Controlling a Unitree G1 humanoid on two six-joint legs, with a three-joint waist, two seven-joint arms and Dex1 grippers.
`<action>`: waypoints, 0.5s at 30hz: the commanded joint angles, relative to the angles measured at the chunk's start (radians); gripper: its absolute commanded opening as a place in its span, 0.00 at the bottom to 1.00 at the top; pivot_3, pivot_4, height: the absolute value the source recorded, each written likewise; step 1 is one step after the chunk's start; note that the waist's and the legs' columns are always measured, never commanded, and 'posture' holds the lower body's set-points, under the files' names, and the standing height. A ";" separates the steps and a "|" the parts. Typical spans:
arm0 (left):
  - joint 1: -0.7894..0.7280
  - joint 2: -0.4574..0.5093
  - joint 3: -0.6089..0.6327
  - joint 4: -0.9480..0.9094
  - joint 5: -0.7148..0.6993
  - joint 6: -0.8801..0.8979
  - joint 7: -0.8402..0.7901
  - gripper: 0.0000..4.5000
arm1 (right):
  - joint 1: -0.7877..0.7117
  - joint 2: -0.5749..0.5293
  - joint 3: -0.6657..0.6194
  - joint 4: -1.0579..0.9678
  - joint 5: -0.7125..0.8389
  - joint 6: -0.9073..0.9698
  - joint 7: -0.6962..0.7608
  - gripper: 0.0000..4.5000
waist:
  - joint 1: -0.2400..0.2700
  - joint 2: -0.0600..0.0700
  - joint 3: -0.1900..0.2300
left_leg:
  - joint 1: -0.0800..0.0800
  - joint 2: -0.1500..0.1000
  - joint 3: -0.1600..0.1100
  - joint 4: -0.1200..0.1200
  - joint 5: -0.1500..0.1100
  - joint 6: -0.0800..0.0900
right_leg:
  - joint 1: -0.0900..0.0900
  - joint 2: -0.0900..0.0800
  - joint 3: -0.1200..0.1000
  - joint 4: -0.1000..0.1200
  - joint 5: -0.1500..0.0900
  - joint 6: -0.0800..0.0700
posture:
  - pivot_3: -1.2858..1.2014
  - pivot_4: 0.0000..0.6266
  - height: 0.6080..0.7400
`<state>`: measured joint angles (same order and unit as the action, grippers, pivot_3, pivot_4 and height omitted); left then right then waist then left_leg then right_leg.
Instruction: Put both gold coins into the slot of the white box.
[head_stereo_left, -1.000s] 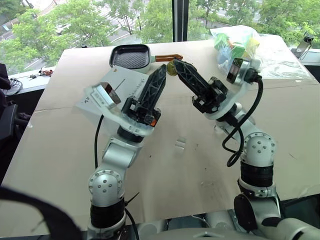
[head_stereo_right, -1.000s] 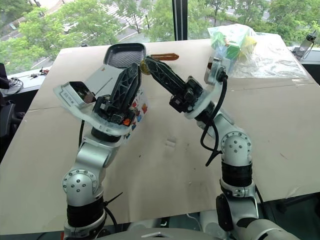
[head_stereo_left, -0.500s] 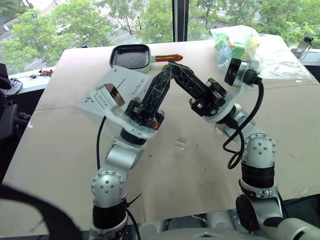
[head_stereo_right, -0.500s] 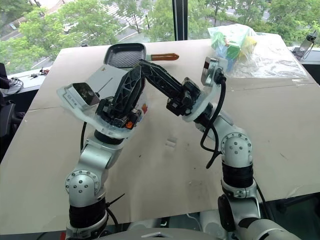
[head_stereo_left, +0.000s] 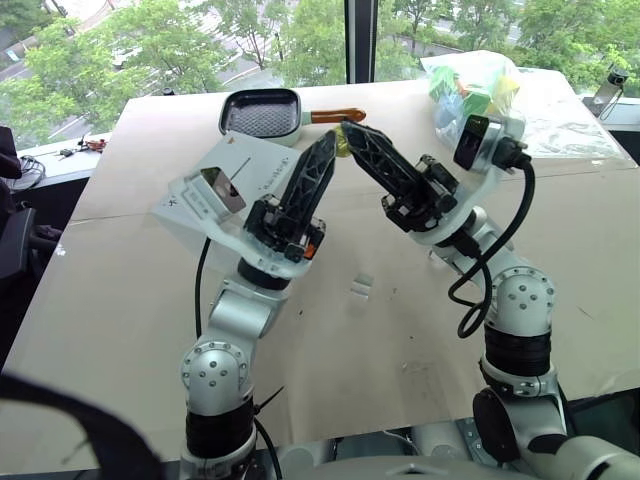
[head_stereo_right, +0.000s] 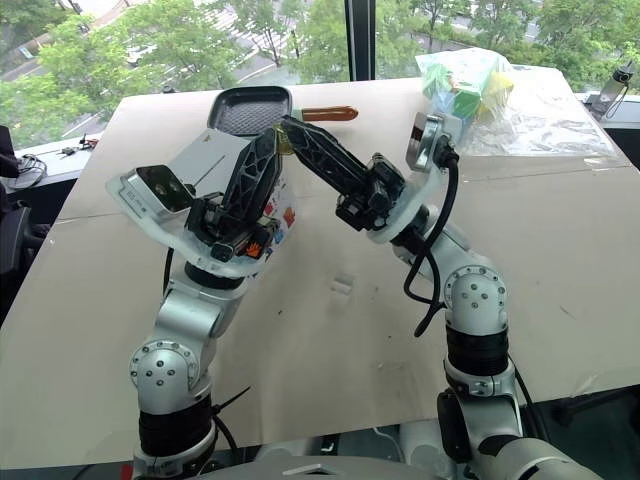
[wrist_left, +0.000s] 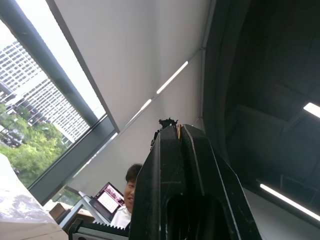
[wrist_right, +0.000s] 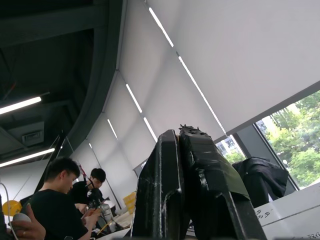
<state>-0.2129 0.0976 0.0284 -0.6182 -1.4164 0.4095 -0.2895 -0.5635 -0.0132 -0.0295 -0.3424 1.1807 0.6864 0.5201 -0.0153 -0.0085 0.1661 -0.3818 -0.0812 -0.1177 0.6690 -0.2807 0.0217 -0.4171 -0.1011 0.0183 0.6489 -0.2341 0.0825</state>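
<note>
Up above the desk (head_stereo_left: 130, 330), both arms are raised with their tools tilted toward each other, tips nearly meeting over the far middle of the surface. The left tool (head_stereo_left: 327, 141) has its two black fingers pressed together, and the left wrist view shows a thin gold edge pinched between them at the tip: a gold coin (wrist_left: 178, 131). In the left eye view a small yellowish spot sits right where the two tips meet (head_stereo_left: 341, 141); whether it is that same coin or a second one cannot be told. The right tool (head_stereo_left: 350, 130) is also pressed shut, and the right wrist view shows no gap between its fingers (wrist_right: 200, 150); what it grips, if anything, cannot be told.

The white box (head_stereo_left: 232, 168) lies behind the left arm, its plain face turned up with the slot (head_stereo_left: 241, 172) as a thin dark line. Beyond it sits a square grill pan (head_stereo_left: 261, 112), and a clear bag of coloured items (head_stereo_left: 470, 85) rests at the far right.
</note>
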 joint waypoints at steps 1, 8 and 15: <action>-0.017 -0.002 -0.017 -0.021 -0.009 0.008 0.010 0.00 | -0.021 -0.001 0.011 -0.022 0.008 -0.007 0.005 0.14 | 0.000 0.000 0.000 | 0.000 0.000 0.000 0.000 0.000 0.000 | 0.000 0.000 0.000 0.000 0.000 0.000 | 0.52 0.24 0.85; -0.043 0.083 0.089 -0.071 0.014 -0.017 0.112 0.00 | -0.028 -0.052 -0.053 0.020 -0.039 -0.048 -0.001 0.88 | 0.001 0.000 0.000 | 0.000 0.000 0.000 0.000 0.000 0.000 | 0.000 0.000 0.000 0.000 0.000 0.000 | 0.52 0.24 0.85; -0.201 0.518 0.298 -0.123 -0.104 0.085 0.352 0.00 | -0.049 -0.347 -0.051 0.099 -0.223 -0.081 0.234 0.99 | 0.001 -0.001 0.001 | -0.002 0.000 -0.001 0.000 0.000 0.000 | -0.001 0.000 -0.001 -0.001 0.000 0.000 | 0.52 0.24 0.85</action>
<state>-0.4112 0.5770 0.2872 -0.7104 -1.4824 0.4595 0.0263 -0.5854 -0.3363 -0.0921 -0.2243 1.0016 0.6371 0.6791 -0.0148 -0.0090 0.1672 -0.3833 -0.0815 -0.1176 0.6678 -0.2808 0.0218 -0.4185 -0.1012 0.0184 0.6465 -0.2342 0.0827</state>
